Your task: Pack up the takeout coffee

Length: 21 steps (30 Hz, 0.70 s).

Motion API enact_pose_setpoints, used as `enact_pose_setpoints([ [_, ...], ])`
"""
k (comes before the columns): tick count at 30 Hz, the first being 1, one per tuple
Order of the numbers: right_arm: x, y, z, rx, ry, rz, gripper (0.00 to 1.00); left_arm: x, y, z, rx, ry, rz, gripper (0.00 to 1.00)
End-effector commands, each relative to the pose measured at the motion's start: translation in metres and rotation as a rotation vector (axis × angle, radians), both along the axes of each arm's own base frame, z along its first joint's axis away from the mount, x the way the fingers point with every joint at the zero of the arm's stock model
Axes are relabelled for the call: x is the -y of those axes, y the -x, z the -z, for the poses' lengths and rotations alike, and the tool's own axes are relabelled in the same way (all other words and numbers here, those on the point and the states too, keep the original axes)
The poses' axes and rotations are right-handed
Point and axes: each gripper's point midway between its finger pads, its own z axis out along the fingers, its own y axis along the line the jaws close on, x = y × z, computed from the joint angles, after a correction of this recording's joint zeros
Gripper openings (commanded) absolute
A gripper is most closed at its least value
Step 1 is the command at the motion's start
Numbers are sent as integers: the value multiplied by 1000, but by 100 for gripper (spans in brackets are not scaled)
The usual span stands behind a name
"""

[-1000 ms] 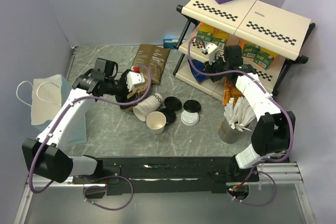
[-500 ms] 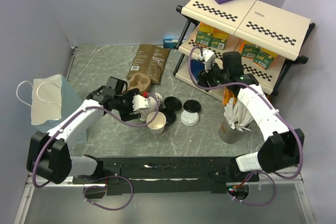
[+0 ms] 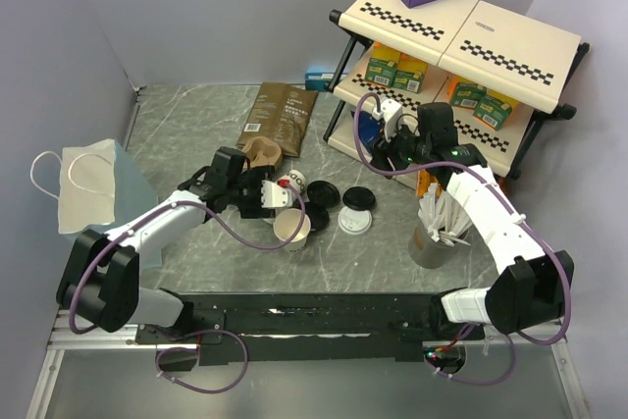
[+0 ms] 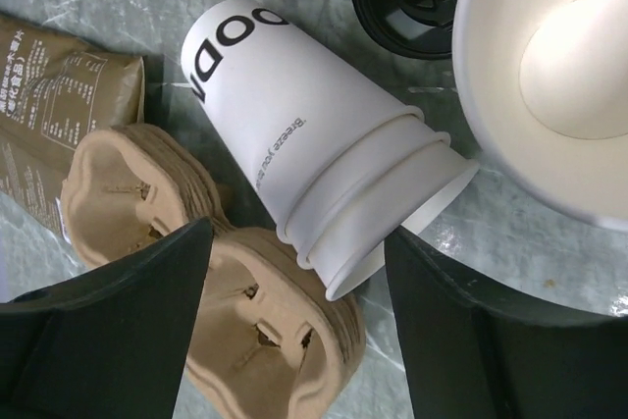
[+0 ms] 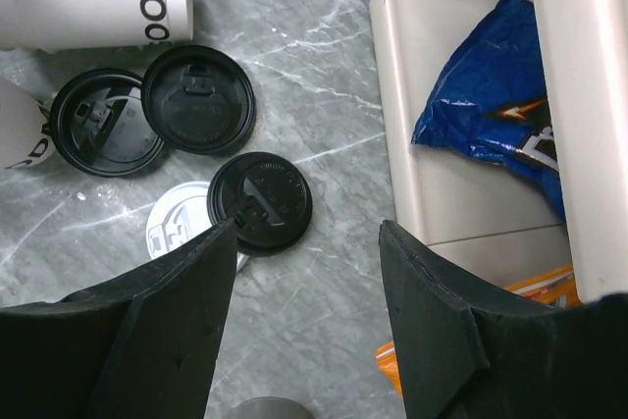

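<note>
Several nested white paper cups lie on their side on the table, also in the left wrist view. One white cup stands upright, open and without a lid. Black lids lie loose beside them. My left gripper is open, its jaws on either side of the rim end of the lying cups, above the brown pulp carrier. My right gripper is open and empty over the table by the rack's bottom shelf.
A dark-brown coffee pouch lies behind the carrier. A white lid lies by the black ones. A rack of boxes stands at the right, a metal cup of stirrers in front of it. A white paper bag lies at the left.
My left gripper has moved right and down from above the carrier to the lying cups. My right gripper has shifted a little and opened wider.
</note>
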Motion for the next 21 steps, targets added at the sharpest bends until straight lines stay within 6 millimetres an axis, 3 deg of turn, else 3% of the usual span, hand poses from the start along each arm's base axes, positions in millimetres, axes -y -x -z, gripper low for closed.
enact_pose_setpoints([
  [1, 2, 6, -16, 55, 2, -3, 67, 18, -11, -20, 56, 49, 71, 74],
  [14, 4, 4, -14, 48, -14, 20, 67, 37, -36, -44, 16, 115, 38, 52],
  [16, 4, 3, -15, 48, -14, 21, 67, 38, -41, -45, 11, 116, 23, 56],
  [18, 4, 3, -19, 58, -14, 18, 67, 37, -39, -45, -18, 109, 16, 68],
  [21, 5, 4, -20, 64, -11, 18, 67, 31, -19, -34, -95, 67, 62, 73],
])
